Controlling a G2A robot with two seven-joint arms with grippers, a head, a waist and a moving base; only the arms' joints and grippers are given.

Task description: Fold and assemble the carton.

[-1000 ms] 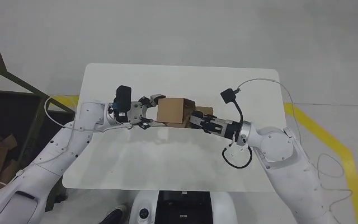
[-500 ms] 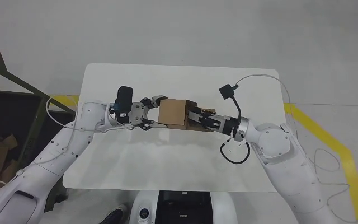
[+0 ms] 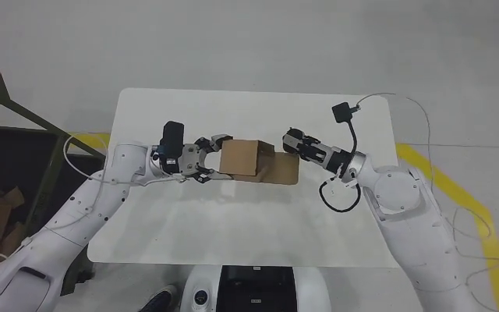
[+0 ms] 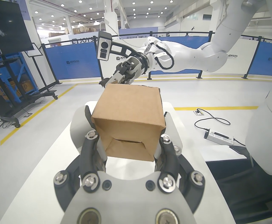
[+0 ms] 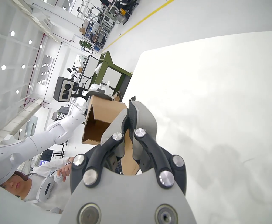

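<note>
While left claw (image 4: pixel 127 113) clamps the carton (image 4: pixel 130 99), right wrist view shows right claw (image 5: pixel 129 110) shut and empty, just off its flap (image 5: pixel 128 153).

We stand in a large industrial hall, a robot test floor: blue barrier panels (image 4: pixel 80 63) fence our bay, yellow lines (image 4: pixel 223 108) mark the pale floor, ceiling lights (image 4: pixel 90 8) run overhead in rows

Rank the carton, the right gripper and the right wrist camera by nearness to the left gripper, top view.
1. carton, in the left gripper.
2. right gripper, at the carton's far flap.
3. right wrist camera, beyond it, farther right.
</note>
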